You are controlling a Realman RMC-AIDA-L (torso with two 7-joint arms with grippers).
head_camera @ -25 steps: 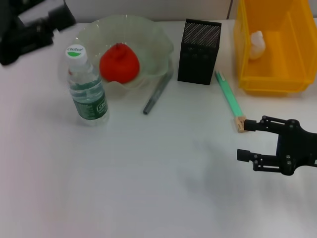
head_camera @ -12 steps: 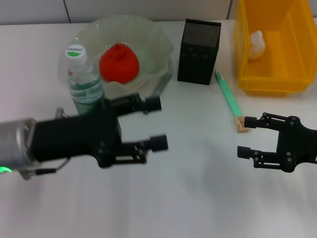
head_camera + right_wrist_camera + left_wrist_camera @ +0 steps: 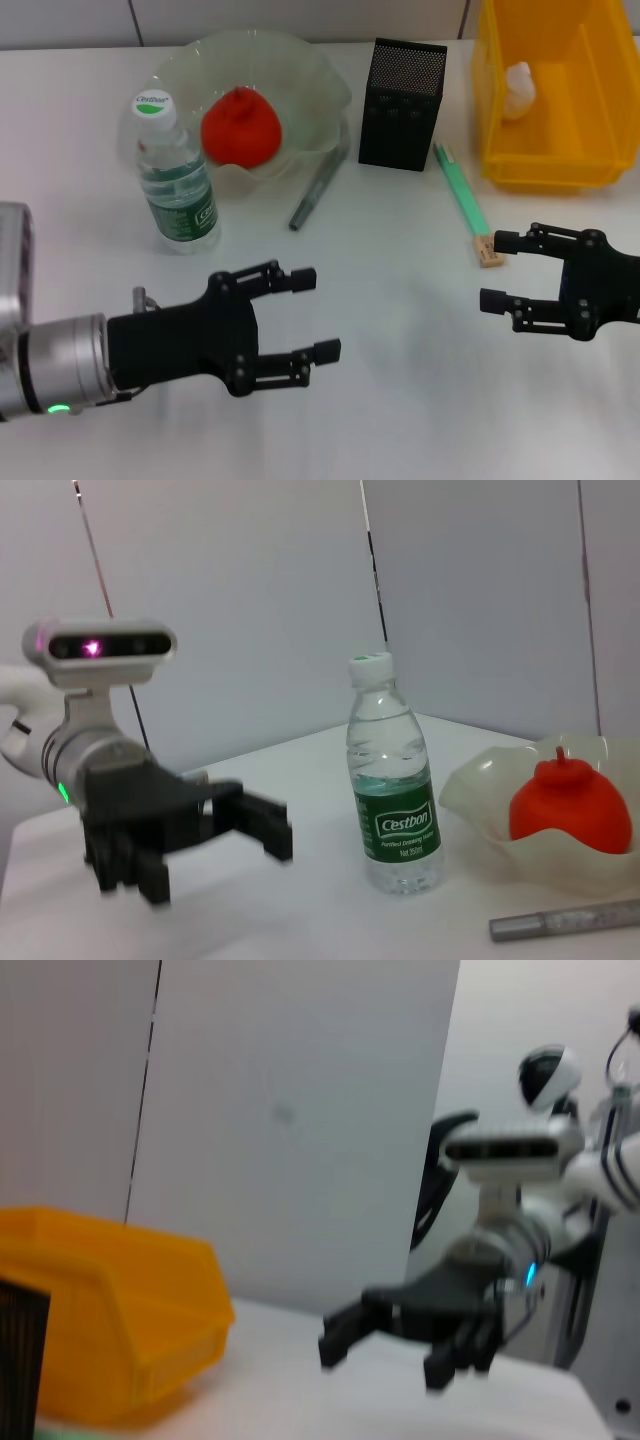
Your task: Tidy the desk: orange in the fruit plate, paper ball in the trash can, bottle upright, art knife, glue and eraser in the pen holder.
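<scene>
Just beside my right tool (image 3: 492,271), the eraser (image 3: 488,250) lies flat on the bench (image 3: 400,400) at the tip of a green pen (image 3: 461,198), a tiny beige block. My jaws gape wide and empty; closing carelessly could flick it away or catch the pen. My left tool (image 3: 315,315) hovers open, holding nothing, near the front.

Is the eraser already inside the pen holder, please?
No, the eraser lies on the table beside the right gripper, outside the pen holder.
</scene>
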